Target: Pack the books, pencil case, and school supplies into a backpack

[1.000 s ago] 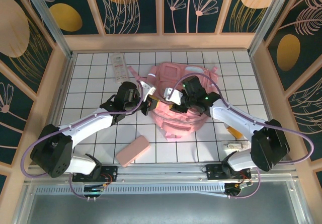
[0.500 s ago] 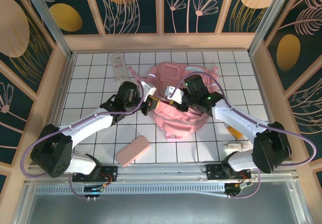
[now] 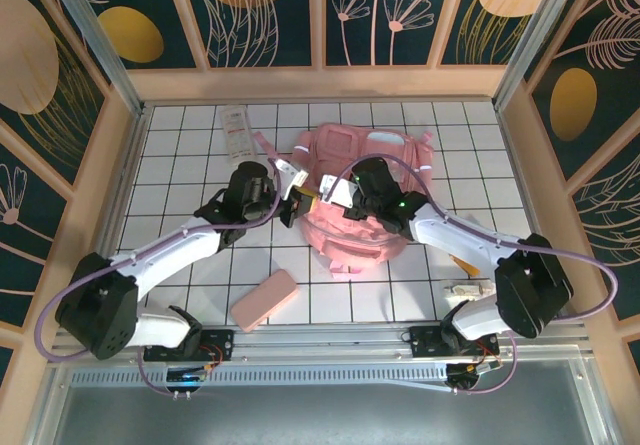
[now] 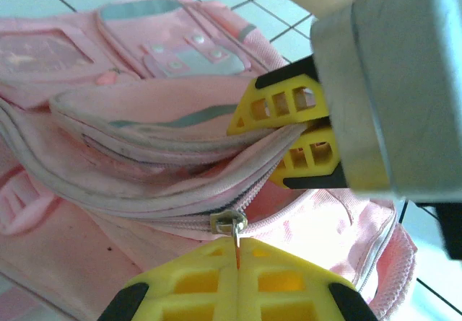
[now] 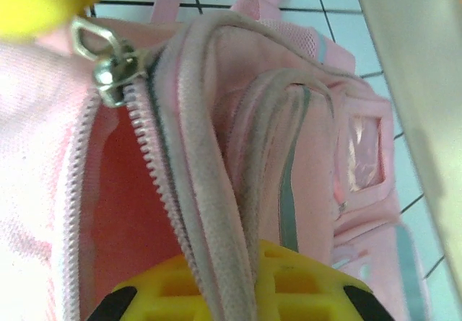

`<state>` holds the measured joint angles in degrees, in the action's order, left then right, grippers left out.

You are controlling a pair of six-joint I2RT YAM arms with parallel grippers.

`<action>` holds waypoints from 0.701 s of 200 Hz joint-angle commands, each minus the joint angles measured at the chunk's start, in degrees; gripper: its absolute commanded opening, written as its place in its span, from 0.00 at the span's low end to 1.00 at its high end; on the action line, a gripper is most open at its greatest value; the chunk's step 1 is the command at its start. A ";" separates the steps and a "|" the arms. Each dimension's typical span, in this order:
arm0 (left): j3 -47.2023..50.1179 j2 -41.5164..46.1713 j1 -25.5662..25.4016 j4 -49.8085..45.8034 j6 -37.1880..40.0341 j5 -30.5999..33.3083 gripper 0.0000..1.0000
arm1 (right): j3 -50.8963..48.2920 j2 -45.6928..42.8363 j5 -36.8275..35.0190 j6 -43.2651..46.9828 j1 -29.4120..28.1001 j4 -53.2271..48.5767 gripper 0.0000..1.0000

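right gripper [image 5: 225, 289] has closed, clamping the backpack [image 3: 352, 241] rim; left gripper [image 4: 237, 265] pinches its zipper pull [image 4: 229, 224].

Both arms [image 3: 170, 250] have white links, black joints [image 3: 100, 307], lilac cables [image 3: 612, 287] and yellow lattice-ribbed fingers [image 4: 281, 104] edged black.

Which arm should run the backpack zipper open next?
Left, likely. The left fingers are shut on the zipper pull, ready to drag it. The right fingers clamp the backpack rim beside the zipper, bracing it.
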<state>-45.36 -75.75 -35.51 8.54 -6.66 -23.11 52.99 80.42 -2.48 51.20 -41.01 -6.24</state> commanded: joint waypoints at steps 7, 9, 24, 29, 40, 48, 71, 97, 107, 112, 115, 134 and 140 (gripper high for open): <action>-0.41 5.14 1.07 1.72 6.51 3.57 0.00 | 2.01 -6.59 6.71 12.64 1.98 0.22 0.00; -0.42 5.03 1.41 1.54 6.79 3.53 0.00 | 2.09 -6.90 7.01 13.45 1.99 -0.05 0.00; -0.87 3.78 3.77 0.84 8.73 3.17 0.00 | 2.70 -8.91 8.27 18.27 2.57 -2.39 0.00; -1.11 3.37 4.21 0.56 10.07 3.71 0.00 | 2.88 -9.55 8.36 18.89 2.85 -2.67 0.00; -1.22 1.85 4.54 0.27 13.74 5.93 0.00 | 2.89 -11.24 9.03 19.64 3.68 -2.49 0.00; -1.28 0.26 4.87 0.34 16.72 6.53 0.00 | 2.62 -12.42 9.60 19.26 4.51 -1.60 0.00; -4.90 -4.14 5.02 -3.51 19.80 -7.99 0.00 | 1.94 -13.69 10.19 18.79 5.87 -0.48 0.00; -3.55 -4.97 2.91 3.39 10.18 -25.95 0.43 | 2.11 -13.40 11.15 16.89 6.12 -0.04 0.00; -1.17 -3.65 0.80 5.72 9.65 -24.50 0.55 | 1.87 -13.48 11.67 16.65 6.19 0.12 0.00; -0.21 -3.14 0.30 6.85 8.93 -23.58 0.58 | 1.71 -13.58 11.78 16.62 6.16 0.25 0.00; 0.29 -2.92 0.14 7.55 8.26 -23.38 0.59 | 1.61 -13.59 11.85 16.65 6.17 0.31 0.00; 1.16 -2.44 0.11 8.63 6.26 -24.04 0.59 | 0.99 -14.03 12.32 16.61 6.13 0.61 0.00; 0.95 -2.52 0.15 8.35 5.94 -24.12 0.59 | 0.89 -14.08 12.37 16.58 6.15 0.58 0.00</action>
<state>-45.23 -79.50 -35.48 12.45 2.74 -42.06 52.97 69.04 6.17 67.40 -34.89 -12.69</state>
